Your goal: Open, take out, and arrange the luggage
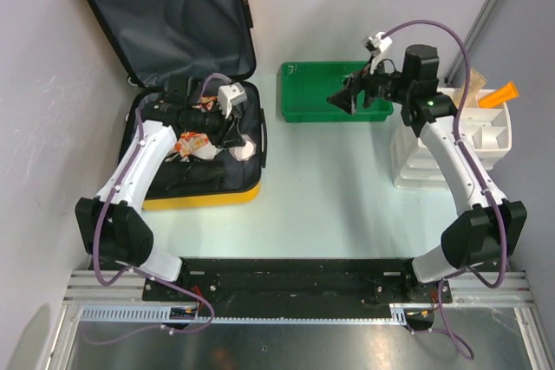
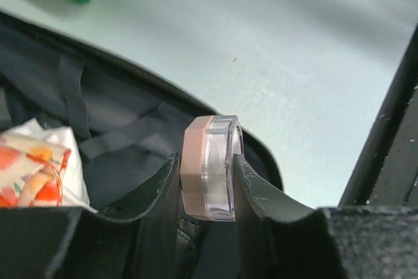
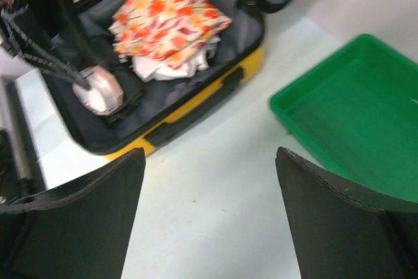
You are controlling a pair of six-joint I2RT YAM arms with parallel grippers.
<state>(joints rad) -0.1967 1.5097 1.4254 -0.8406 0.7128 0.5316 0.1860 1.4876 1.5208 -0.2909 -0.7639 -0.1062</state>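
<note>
**Lid up on the luggage [image 1: 165,19], left gripper pinching a round case**

The pale worktop [image 1: 329,188] carries three containers. The luggage is the largest and sits in the far left corner. Its dark-lined lid is tilted back toward the far edge. Its base lies flat, with the yellow shell showing along the near side.

A white compartmented organizer [image 1: 408,162] stands against the right edge, with an orange object [image 1: 500,94] sticking out of its far end. A green tray [image 1: 303,93] sits between the luggage and the organizer, toward the far edge, touching neither.

Inside the luggage base lies a floral-printed packet [image 3: 166,14] with white paper beneath it, resting on the grey lining.

The left gripper [image 2: 206,174] reaches into the base near its right rim. Its two fingers are pressed onto the flat faces of a round case [image 2: 209,161], pink on one side and clear on the other, which stands on edge between them. The right wrist view shows this case just above the lining, beside the packet.

The right gripper [image 3: 210,161] hangs over the tray's area, pointing toward the luggage. Its fingers are spread wide with nothing between them.
</note>
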